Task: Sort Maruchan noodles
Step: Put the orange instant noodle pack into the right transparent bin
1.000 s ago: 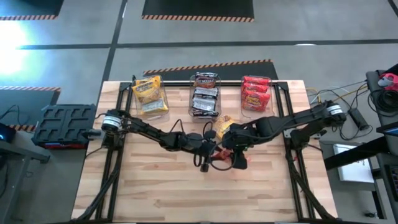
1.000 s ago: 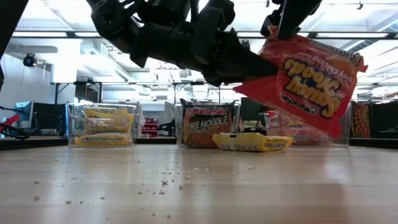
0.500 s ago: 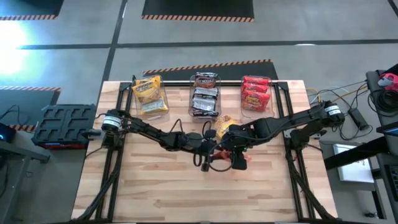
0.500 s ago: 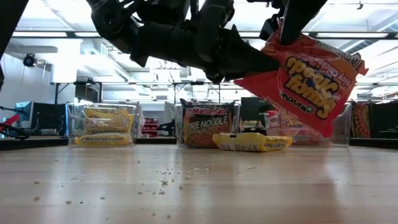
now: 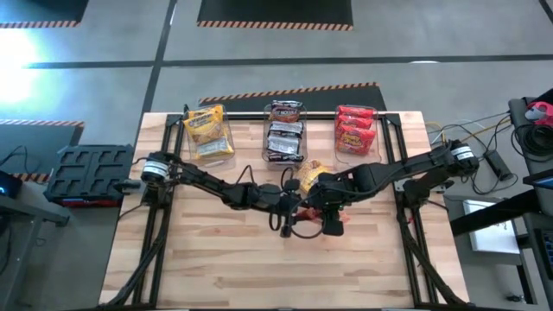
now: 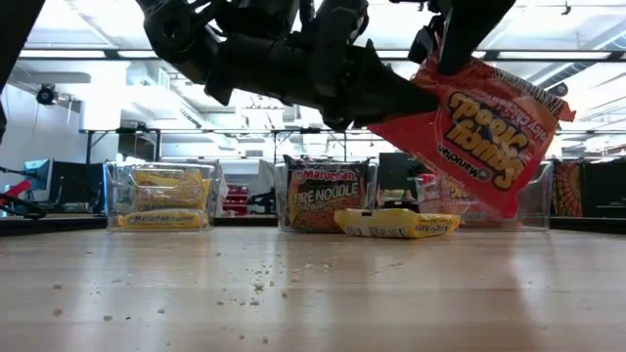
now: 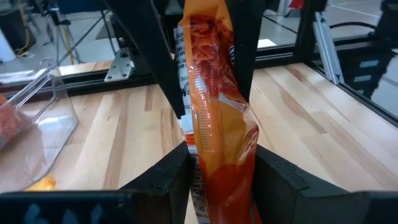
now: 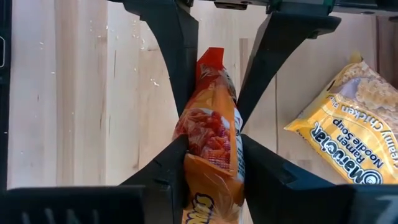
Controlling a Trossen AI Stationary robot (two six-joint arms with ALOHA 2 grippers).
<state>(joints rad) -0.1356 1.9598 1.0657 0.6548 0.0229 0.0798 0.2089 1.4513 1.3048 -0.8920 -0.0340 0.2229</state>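
Nearly done here: three clear plastic bins [image 5: 283, 130] along the desk's [image 5: 216, 259] far edge already hold sorted packets. Both my left end effector [image 7: 221, 165] and right end effector [image 8: 211, 158] are clamped on the red-orange crinkly noodle packet [image 6: 479, 122], held above mid-desk. One yellow ramen packet [image 8: 345, 140] lies loose nearby.
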